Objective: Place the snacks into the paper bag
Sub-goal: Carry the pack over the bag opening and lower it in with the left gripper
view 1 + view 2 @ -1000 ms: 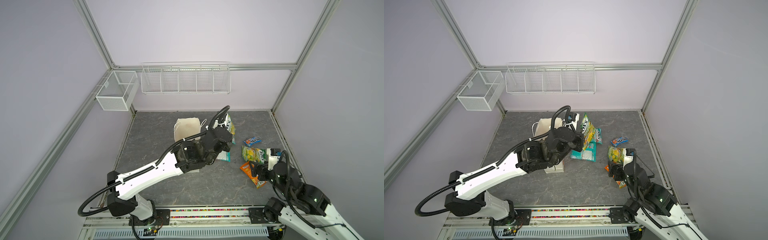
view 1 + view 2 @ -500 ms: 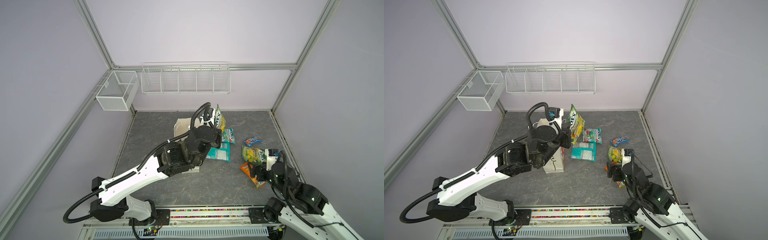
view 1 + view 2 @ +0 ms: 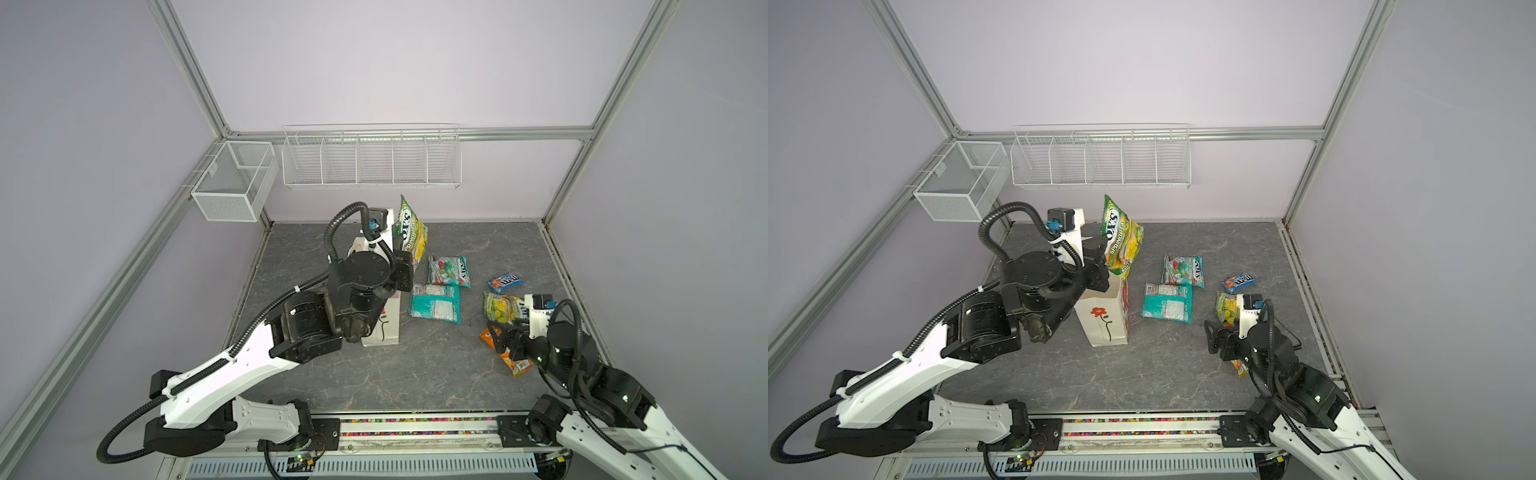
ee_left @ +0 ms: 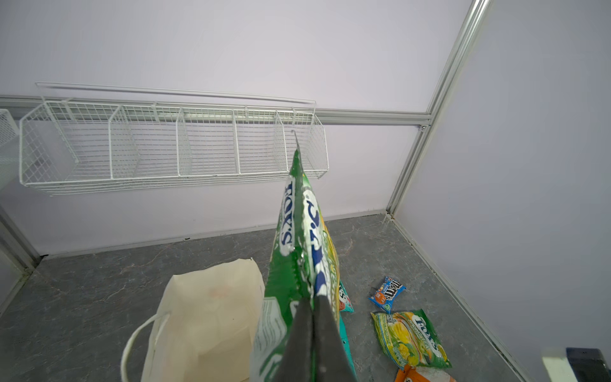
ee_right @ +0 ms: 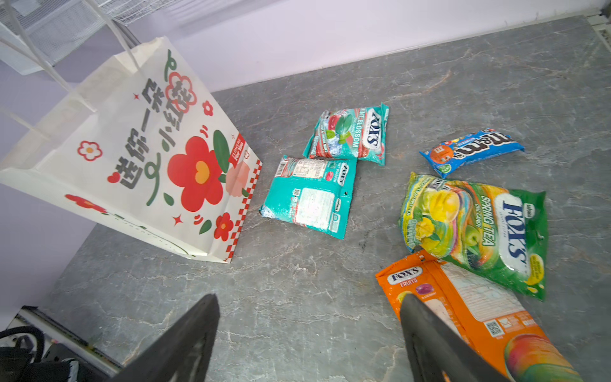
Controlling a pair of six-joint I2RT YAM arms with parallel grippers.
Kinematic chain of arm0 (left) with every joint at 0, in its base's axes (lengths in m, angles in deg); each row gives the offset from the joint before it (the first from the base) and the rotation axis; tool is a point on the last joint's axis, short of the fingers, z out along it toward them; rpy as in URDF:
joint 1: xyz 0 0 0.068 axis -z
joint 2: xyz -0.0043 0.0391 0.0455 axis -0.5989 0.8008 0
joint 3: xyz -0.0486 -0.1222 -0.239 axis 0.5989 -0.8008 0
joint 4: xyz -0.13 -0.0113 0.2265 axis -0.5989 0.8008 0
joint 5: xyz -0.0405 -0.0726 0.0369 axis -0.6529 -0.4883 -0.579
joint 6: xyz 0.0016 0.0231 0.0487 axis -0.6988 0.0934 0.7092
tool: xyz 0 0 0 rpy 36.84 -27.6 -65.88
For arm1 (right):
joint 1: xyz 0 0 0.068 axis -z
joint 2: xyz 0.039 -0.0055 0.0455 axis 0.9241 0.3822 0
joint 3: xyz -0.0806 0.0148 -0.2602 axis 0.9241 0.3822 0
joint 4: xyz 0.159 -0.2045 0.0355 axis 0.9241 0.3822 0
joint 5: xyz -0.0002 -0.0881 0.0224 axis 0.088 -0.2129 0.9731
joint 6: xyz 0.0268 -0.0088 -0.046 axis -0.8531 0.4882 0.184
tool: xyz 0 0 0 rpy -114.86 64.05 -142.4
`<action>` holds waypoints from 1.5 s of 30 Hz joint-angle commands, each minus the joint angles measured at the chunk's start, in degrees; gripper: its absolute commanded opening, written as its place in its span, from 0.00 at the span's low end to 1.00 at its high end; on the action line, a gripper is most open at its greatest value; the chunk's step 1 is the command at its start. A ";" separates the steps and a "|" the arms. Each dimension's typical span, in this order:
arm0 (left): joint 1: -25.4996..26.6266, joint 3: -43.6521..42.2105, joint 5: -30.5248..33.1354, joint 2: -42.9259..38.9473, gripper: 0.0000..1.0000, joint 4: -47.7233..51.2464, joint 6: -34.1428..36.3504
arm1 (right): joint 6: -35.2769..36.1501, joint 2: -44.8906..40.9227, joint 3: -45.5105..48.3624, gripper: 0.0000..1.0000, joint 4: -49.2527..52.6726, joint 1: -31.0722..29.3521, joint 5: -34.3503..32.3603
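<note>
In both top views the left pincer [image 3: 1104, 255] is closed tightly on the lower edge of a green-yellow FOX'S Spring Tea packet [image 3: 1121, 237]. The packet stands upright in the air, just above one edge of the paper bag [image 3: 1104, 320]. The bag stands upright on the table [image 3: 1163, 374], partly hidden under the arm. The right pincer [image 3: 505, 336] hangs with its jaws wide and empty over the orange FOX'S Fruits packet [image 3: 509, 359].

In the left wrist view the two fingers press together on the held packet. The bag's open mouth is lower and to the side, not yet directly under it.

The right wrist view shows the snacks that wait on the table: a teal Mint Blossom packet [image 5: 350, 135], a teal packet lying face down [image 5: 307, 195], a blue M&M's packet [image 5: 472, 148], a second Spring Tea packet [image 5: 476, 228] and the orange one.

I judge that the step in hand is bringing the held packet to the bag. The next move calls for shifting it fully over the mouth, lowering a narrow edge inside, and only then opening.

One second before, the left arm reached farther out, over the teal packets. Now it is drawn back and the packet has come to the bag. The right arm has hardly moved.
</note>
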 commanded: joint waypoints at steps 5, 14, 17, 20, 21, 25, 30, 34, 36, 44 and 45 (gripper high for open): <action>-3.60 -3.48 2.71 -6.35 0.00 -1.22 0.74 | 1.66 -0.39 0.93 0.89 -3.46 0.23 3.81; -5.77 -6.70 3.25 -9.02 0.00 0.61 -0.25 | 1.28 1.68 0.87 0.89 -4.81 0.20 5.10; -6.29 -7.55 3.24 -9.17 0.00 0.93 -0.21 | 1.06 1.99 0.92 0.88 -4.66 0.24 5.19; -6.93 -7.53 3.31 -8.81 0.00 1.76 0.07 | 0.89 1.94 1.00 0.88 -4.56 0.21 5.21; -7.16 -7.52 3.14 -8.56 0.00 2.09 0.00 | 0.81 1.81 1.05 0.88 -4.47 0.27 5.20; -7.89 -7.36 2.12 -7.76 0.00 3.29 -0.65 | 0.70 1.31 1.11 0.89 -4.32 0.20 5.15; -8.71 -7.11 0.95 -6.36 0.00 4.29 -1.10 | 0.53 0.85 1.17 0.88 -3.71 0.22 4.92; -10.71 -7.08 -1.67 -5.23 0.00 5.25 -2.14 | 0.47 0.42 1.22 0.89 -3.48 0.27 4.93; -11.94 -7.27 -3.12 -4.78 0.00 5.54 -2.71 | 0.45 0.23 1.27 0.89 -3.33 0.27 4.83; -14.51 -7.74 -5.73 -2.61 0.00 5.93 -3.26 | 0.36 -0.34 1.39 0.88 -2.40 0.22 4.36; -14.78 -7.78 -6.00 -2.36 0.00 5.92 -3.34 | 0.27 -0.45 1.44 0.89 -2.33 0.22 4.35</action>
